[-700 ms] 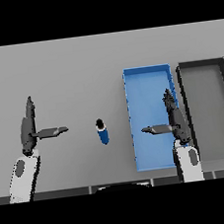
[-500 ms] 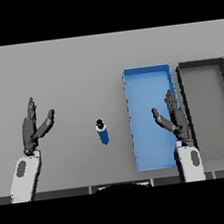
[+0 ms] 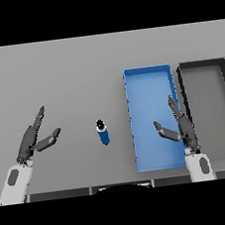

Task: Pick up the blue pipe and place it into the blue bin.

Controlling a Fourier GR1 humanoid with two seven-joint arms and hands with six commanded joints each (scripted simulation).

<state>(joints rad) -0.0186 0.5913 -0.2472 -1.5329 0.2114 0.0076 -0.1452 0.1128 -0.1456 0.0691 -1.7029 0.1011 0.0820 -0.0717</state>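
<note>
A short blue pipe (image 3: 103, 133) with a dark top end stands on the grey table, left of the blue bin (image 3: 135, 131). Nothing lies in the bin. My left hand (image 3: 34, 139) hovers open at the left, well apart from the pipe, fingers straight and thumb spread. Open too, my right hand (image 3: 180, 127) hangs over the bin's right wall, with its thumb reaching over the bin floor.
A black bin (image 3: 183, 81) with a grey floor stands right beside the blue bin at the right edge. The table's front edge runs just below both wrists.
Both hands have turned: the thumbs that stuck out sideways now angle up closer to the fingers. The left hand drifted slightly left. The pipe has not moved.
</note>
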